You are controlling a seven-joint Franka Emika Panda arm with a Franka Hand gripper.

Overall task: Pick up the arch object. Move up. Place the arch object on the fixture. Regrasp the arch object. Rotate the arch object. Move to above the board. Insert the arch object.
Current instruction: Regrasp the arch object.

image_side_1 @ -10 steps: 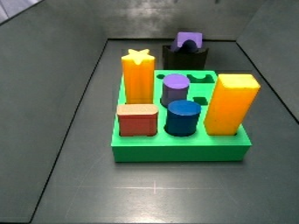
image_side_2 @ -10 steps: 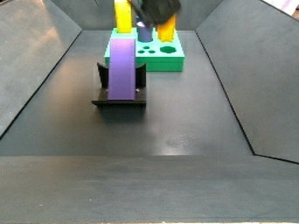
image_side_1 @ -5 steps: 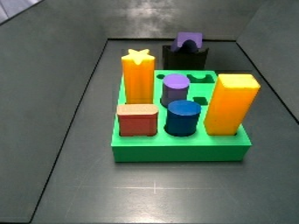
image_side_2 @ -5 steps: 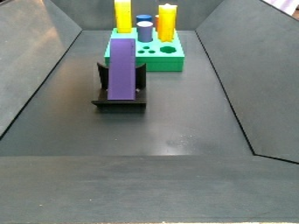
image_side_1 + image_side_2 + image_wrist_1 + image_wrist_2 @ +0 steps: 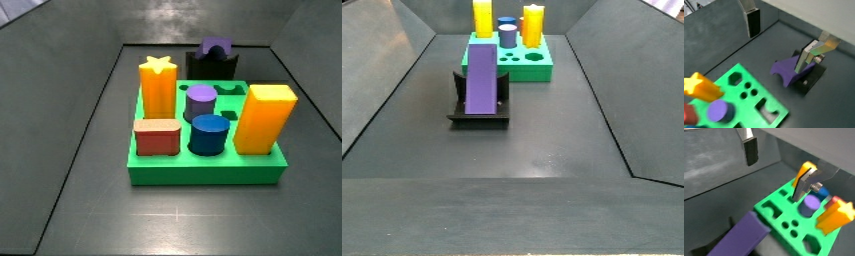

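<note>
While the arch object [image 5: 480, 88] lay in the notch of the fixture [image 5: 478, 115], the gripper [image 5: 784, 37] hung clear above the scene, its two silver fingers spread wide with nothing between them. One finger [image 5: 753, 19] showed in both wrist views against the grey wall; the other [image 5: 804, 182] crossed the frame beside the pegs. Neither side view caught the arm at all.

Judged from this, the regrasp was the step in hand. It would go best with the gripper lowered straight over the purple block, fingers to either long flank and near mid-length, so that the later rotation would not tip it. A clamp too close to the fixture's walls risked dragging the base plate along.

Behind the fixture, at the top centre of a side view, stood the board [image 5: 536, 72]. It carried a yellow star peg [image 5: 158, 85], a tall orange peg [image 5: 266, 118], a red peg [image 5: 158, 137], a blue peg [image 5: 209, 134] and a short purple cylinder [image 5: 201, 100]. Several sockets stayed empty, among them an arch-shaped socket [image 5: 767, 108] seen in a wrist view near the board's edge.
</note>
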